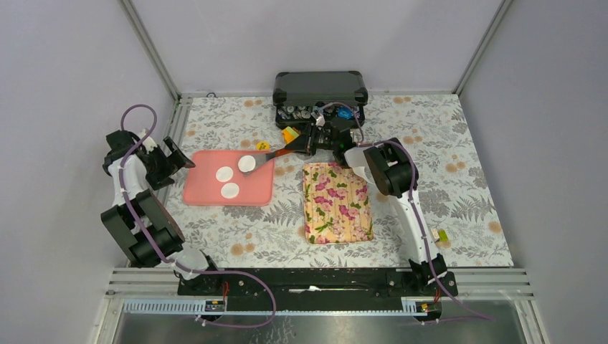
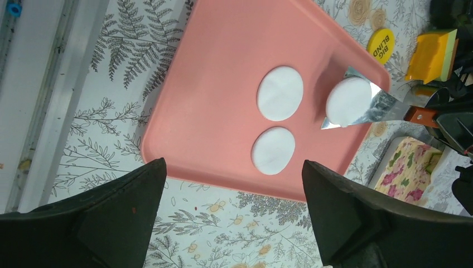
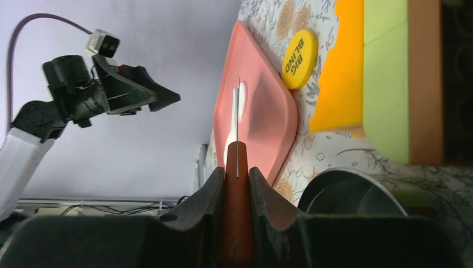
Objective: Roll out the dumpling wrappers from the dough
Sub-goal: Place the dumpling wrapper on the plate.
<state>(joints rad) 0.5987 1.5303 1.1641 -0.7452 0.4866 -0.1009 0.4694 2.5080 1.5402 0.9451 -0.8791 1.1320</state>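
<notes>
A pink tray (image 1: pixel 201 190) lies left of centre. Two flat white dumpling wrappers (image 2: pixel 280 93) (image 2: pixel 273 150) rest on it. A third wrapper (image 2: pixel 348 100) sits on the metal blade of a scraper (image 2: pixel 385 107), low over the tray's right edge. My right gripper (image 3: pixel 237 178) is shut on the scraper's brown handle (image 1: pixel 278 152), with the blade edge-on in the right wrist view. My left gripper (image 2: pixel 234 164) hangs open and holds nothing, over the table just off the tray's left side (image 1: pixel 176 158). The dough as lumps is out of view.
A floral mat (image 1: pixel 337 202) lies right of the tray. An open black case (image 1: pixel 320 89) stands at the back. A yellow chip (image 2: pixel 381 44), an orange-and-green block (image 2: pixel 432 56) and a silver tin (image 3: pixel 351 192) sit near the right gripper. A small white-and-green block (image 1: pixel 441 235) lies near the right.
</notes>
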